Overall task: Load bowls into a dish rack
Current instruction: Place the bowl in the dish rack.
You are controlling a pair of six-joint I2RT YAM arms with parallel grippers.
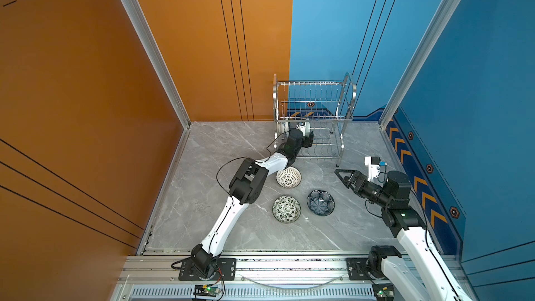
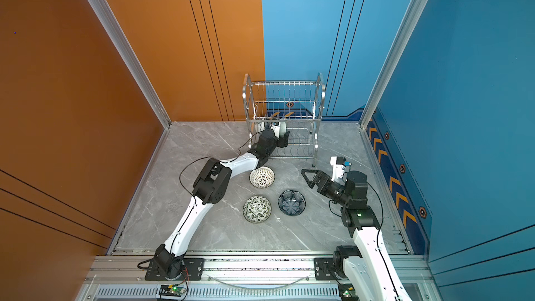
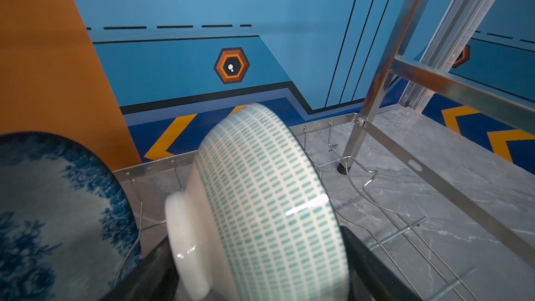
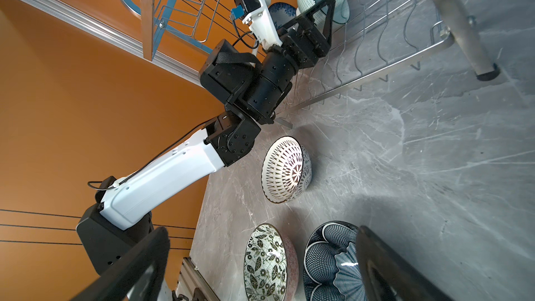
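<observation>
The steel dish rack (image 1: 314, 94) stands at the back wall. On its lower shelf a blue-floral bowl (image 3: 43, 212) and a pale mint bowl (image 3: 260, 198) stand on edge in the wire slots. My left gripper (image 1: 308, 137) reaches into that shelf, one finger on each side of the mint bowl. Whether the fingers still press on it cannot be told. On the table lie a white lattice bowl (image 1: 288, 178), a leaf-patterned bowl (image 1: 286, 209) and a navy petal bowl (image 1: 320, 202). My right gripper (image 1: 343, 176) hovers open to the right of them, holding nothing.
The left forearm (image 1: 272, 163) passes just over the lattice bowl's far rim. The rack's front right leg (image 1: 337, 165) stands close to the right gripper. Orange and blue walls close in the grey marble table (image 1: 202, 198) on three sides.
</observation>
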